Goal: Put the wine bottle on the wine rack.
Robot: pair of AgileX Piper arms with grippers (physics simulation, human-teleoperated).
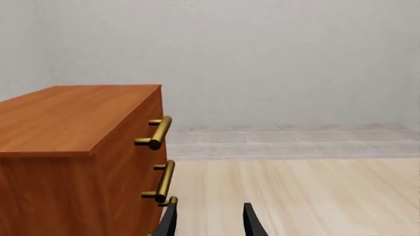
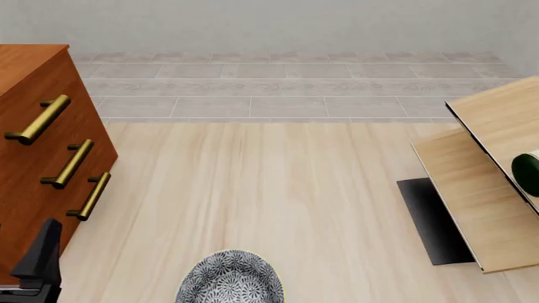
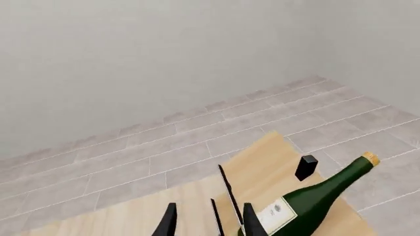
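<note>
The wall (image 2: 278, 25) at the back is plain and pale grey. Below it runs a floor of grey tiles (image 2: 278, 88), and the table (image 2: 252, 189) is light wood with soft stripes. A reddish-brown cabinet (image 2: 25, 139) with gold handles (image 2: 38, 120) stands on the left.

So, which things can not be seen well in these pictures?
- Wine bottle: the front view's right edge cuts it; only a dark green end shows.
- Bottle's contact with the wine rack: the right wrist view's lower edge cuts the body.
- Right gripper: absent from the front view.
- Left gripper: only the fingers' tips show.
- Patterned bowl: cut by the front view's bottom edge.
</note>
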